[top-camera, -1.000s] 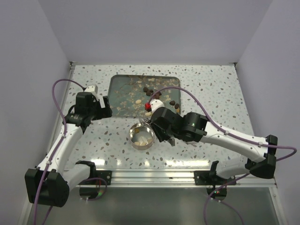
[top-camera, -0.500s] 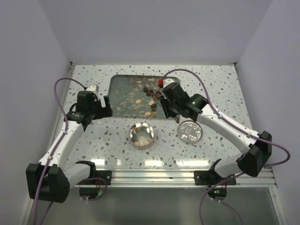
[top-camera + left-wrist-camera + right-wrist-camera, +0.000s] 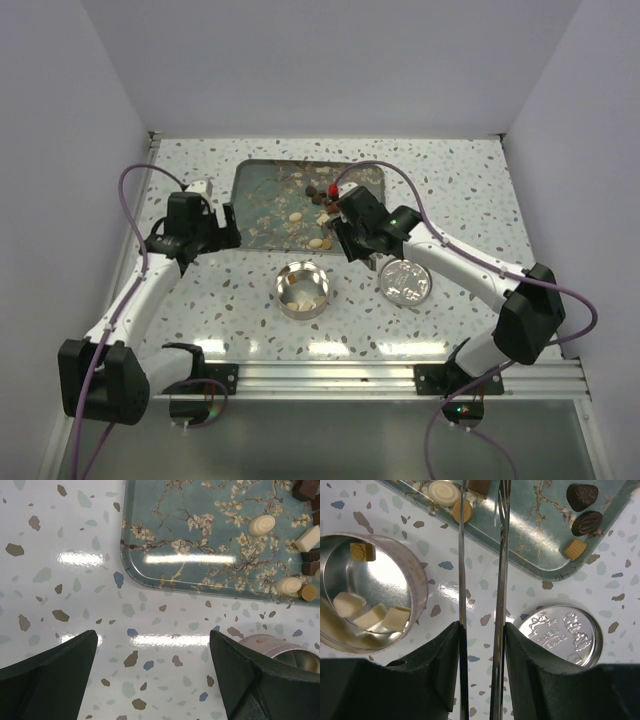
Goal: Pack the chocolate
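Right wrist view: my right pincer (image 3: 481,630) pinches tweezers (image 3: 462,555), blades pointing straight ahead onto tray (image 3: 535,535). Chocolate (image 3: 445,492) lies by the tips, probably just left; tips are cropped. Few pieces sit in tin (image 3: 417,580). Farther off, my left pincer (image 3: 153,635) is spread wide.

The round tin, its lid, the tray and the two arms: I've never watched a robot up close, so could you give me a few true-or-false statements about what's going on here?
1. The round tin has pale chocolate pieces in it. True.
2. The lid sits on the tin. False: it lies flat on the table, right of the tin.
3. The left end effector grips a chocolate. False: it is open and empty, over the table beside the tray.
4. Dark chocolates lie on the tray. True.
5. The right end effector holds thin metal tweezers. True.
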Robot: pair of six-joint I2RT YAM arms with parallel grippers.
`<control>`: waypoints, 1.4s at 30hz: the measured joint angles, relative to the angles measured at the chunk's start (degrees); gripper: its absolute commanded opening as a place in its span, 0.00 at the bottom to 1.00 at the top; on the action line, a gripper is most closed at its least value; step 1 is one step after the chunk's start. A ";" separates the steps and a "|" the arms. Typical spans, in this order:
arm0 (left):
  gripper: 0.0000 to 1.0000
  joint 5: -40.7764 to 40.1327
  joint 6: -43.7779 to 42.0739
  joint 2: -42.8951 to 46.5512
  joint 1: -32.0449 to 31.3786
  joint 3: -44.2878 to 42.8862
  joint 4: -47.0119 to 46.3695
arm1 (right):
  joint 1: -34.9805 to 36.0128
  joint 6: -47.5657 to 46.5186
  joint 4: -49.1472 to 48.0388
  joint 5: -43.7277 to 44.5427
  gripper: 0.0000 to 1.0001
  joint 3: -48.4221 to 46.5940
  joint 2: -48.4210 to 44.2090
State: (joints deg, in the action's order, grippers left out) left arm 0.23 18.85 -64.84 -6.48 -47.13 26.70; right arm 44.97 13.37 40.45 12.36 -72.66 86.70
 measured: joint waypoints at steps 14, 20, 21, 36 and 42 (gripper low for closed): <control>1.00 0.00 -0.42 -0.83 0.11 0.00 -0.57 | -0.02 -0.39 -2.43 -0.02 0.41 0.02 3.61; 1.00 0.00 -0.44 -0.83 0.11 0.00 -0.57 | -0.02 -0.55 -2.86 -0.07 0.37 0.02 5.18; 1.00 0.00 -0.44 -0.83 0.11 0.00 -0.57 | -0.02 -0.61 -2.89 -0.07 0.36 0.02 5.35; 1.00 0.00 -0.44 -0.83 0.48 0.00 -0.57 | -0.02 -0.61 0.55 0.63 0.32 -0.83 2.73; 1.00 0.02 -0.42 -0.83 0.48 0.00 -0.76 | -0.02 -0.61 3.58 1.92 0.32 -2.43 -2.40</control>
State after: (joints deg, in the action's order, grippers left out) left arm 0.25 18.44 -65.67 -6.00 -47.13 25.93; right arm 44.95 12.75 44.03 14.28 -75.09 84.29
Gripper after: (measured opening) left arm 0.997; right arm 0.324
